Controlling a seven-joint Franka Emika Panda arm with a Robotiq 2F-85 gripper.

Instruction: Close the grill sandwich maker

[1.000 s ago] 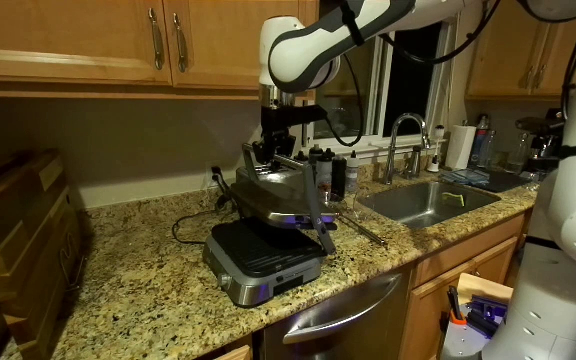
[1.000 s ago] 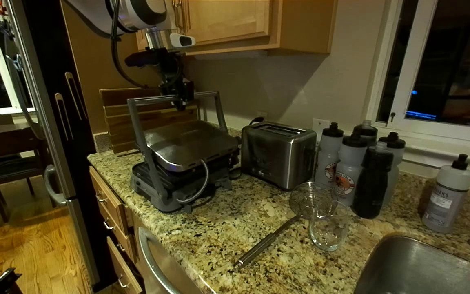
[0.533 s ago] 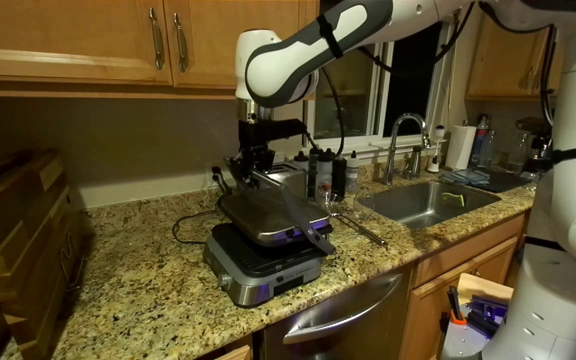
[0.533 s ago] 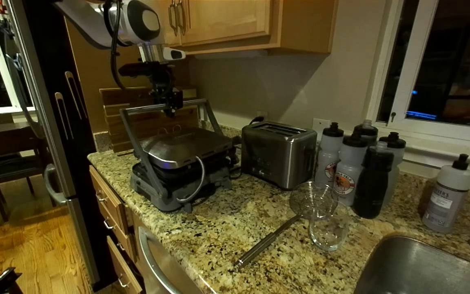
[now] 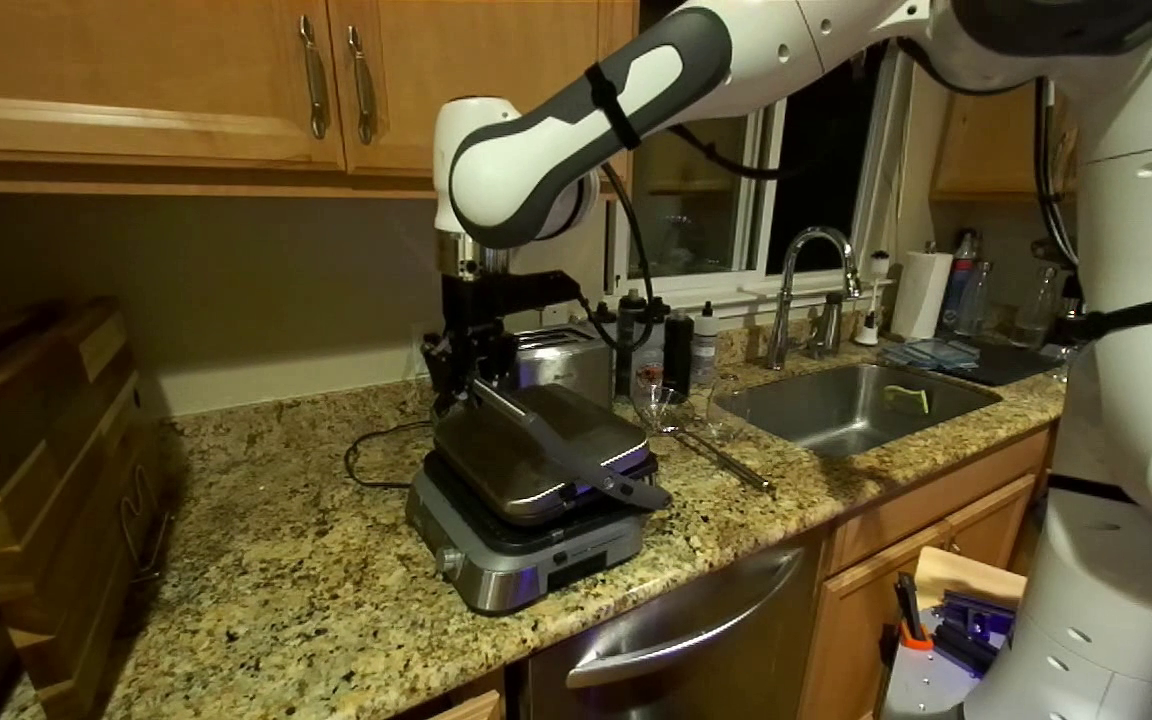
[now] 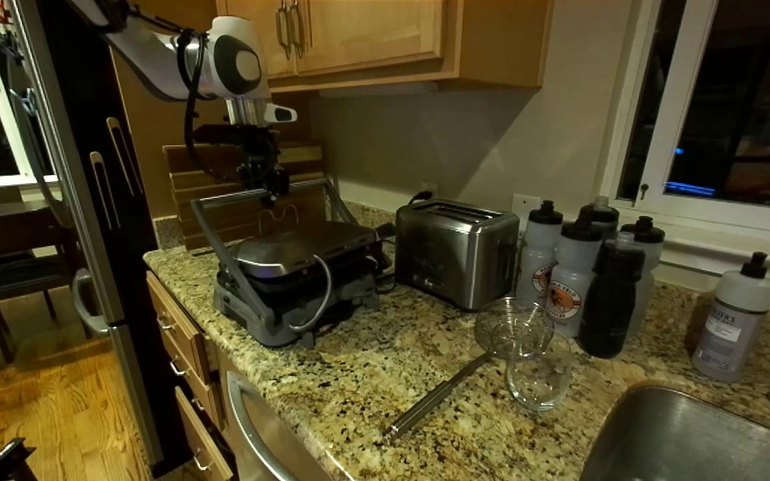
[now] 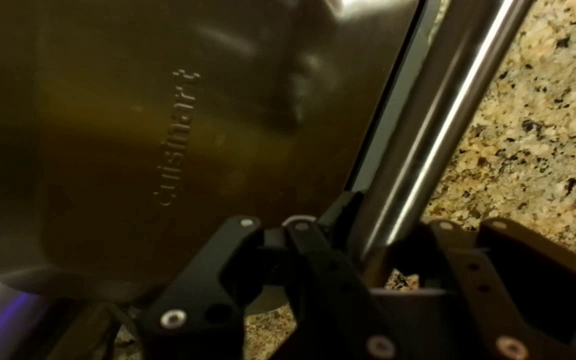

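The grill lid [image 7: 208, 135] reads "Cuisinart", a bottle [image 6: 567, 284] "VELO".

Grill sandwich maker [image 5: 531, 485], near front edge of counter [image 5: 276, 560]: lid [image 7: 248, 165] smooth metal, soft sheen; handle bar [image 7: 433, 120] glossy metal. Gripper [image 7: 379, 240]: matt finish. Counter: stone look, slight gloss. Toaster [image 6: 445, 260], toward back edge: satin metal. Boards [image 5: 66, 470], along end edge: wood.

End effector [image 6: 275, 192] at handle [image 6: 230, 197] of grill sandwich maker [image 6: 291, 254]; toaster [image 6: 457, 252] just beside.

The light is dim and yellowish, with glare streaking the handle [image 7: 435, 125].
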